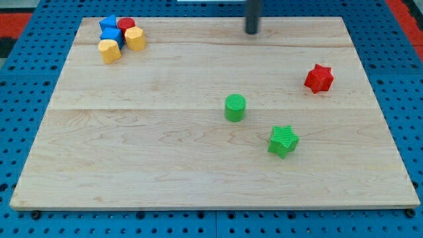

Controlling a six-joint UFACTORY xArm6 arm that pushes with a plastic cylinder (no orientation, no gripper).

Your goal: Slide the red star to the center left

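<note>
Blocks: two green, two red point(319, 78).

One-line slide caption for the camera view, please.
My tip moves at the board's top, up-left of the red star at the right.

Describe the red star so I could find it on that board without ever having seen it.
Start at the wooden board and go to its right-hand edge in the view, about a third of the way down. The red star sits there alone, up and right of the green star. It is the only red piece on that side.
</note>
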